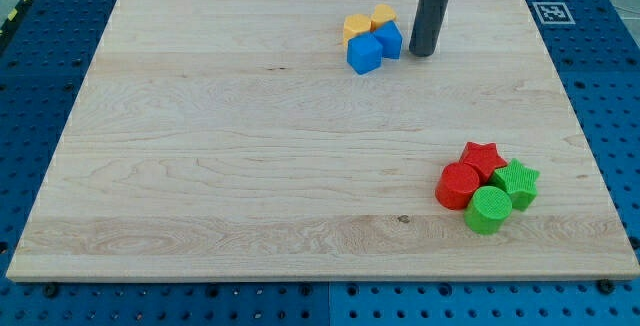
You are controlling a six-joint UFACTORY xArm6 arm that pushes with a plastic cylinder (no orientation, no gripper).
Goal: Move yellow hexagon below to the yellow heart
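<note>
Two yellow blocks sit close together near the view's top, right of centre: one (357, 28) on the left and one (383, 15) just up and to its right. The left one is the hexagon and the right one the heart. A blue cube (365, 54) touches the left yellow block from below. A second blue block (389, 39) sits under the right yellow block. My tip (421, 53) rests on the board just right of that second blue block, close to it; contact cannot be told.
A cluster at the view's lower right holds a red star (483, 156), a red cylinder (458, 186), a green star (518, 180) and a green cylinder (489, 211). The wooden board (220, 166) lies on a blue perforated table.
</note>
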